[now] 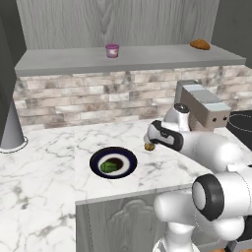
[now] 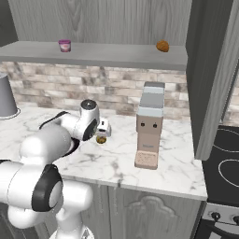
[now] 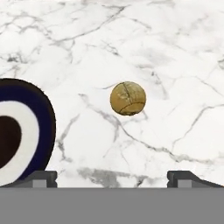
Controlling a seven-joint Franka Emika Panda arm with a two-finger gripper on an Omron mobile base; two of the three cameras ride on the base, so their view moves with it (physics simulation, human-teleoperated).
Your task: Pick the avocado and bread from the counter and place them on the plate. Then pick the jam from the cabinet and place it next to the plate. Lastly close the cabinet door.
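Hand (image 3: 112,177): released, hanging over bread (image 3: 127,98) | Relation: bread sits centred between your fingertips, straight ahead, round, axis-free | Plate (image 3: 46,127): beside it, toward the tabletop's front edge.

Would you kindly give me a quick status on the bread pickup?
Gripper open, above the bread. Bread on the counter, beside the plate. Avocado on the plate. Nothing in the way.

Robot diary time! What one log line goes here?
gripper: open above small round yellowish-brown bread ball | bread: on white marble counter | small dark green avocado: on navy-rimmed round plate
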